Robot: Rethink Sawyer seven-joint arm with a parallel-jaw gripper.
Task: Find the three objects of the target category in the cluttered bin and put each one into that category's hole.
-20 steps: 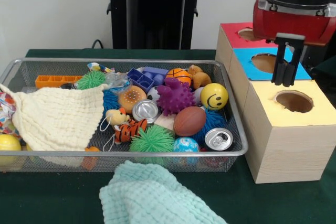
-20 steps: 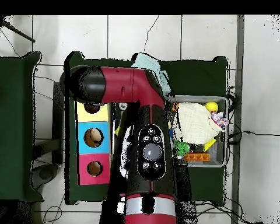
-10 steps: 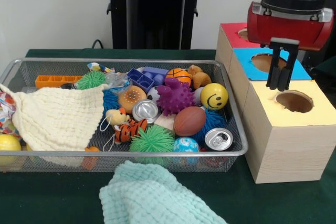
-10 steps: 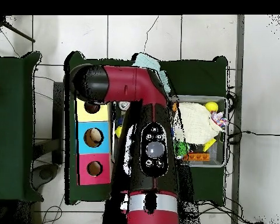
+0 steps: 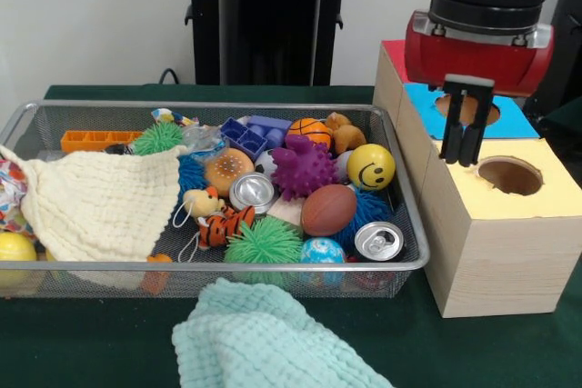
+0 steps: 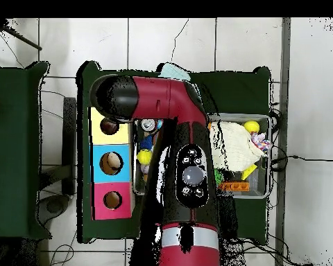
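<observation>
In the front view, the gripper (image 5: 463, 159) has been carried leftward since the earlier frames and is now seen at the upper right, over the left edge of the yellow-topped box, its fingers drawn together with nothing held between them. The hole (image 5: 509, 175) lies just right of it, uncovered. The bin (image 5: 227, 265) fills the left and middle of the frame, unchanged (the clutter has not been stirred). One of the polka-dot bags (image 5: 11, 190) is glimpsed at the far left edge, beside the cream cloth (image 5: 100, 202). A mint-green cloth (image 5: 264, 338) lies on the desk (image 5: 91, 343) at the bottom, outside the bin. The desk is covered in dark green, and a pale wall stands behind.

In the overhead view, the arm (image 6: 186, 152) has been swung rightward across the bin (image 6: 268, 156), the middle of which is hidden. The yellow-topped hole (image 6: 109, 127) is seen at the left, partly under the arm's dark end. The gripper itself is hidden. White floor tiles surround the desk (image 6: 238, 86).
</observation>
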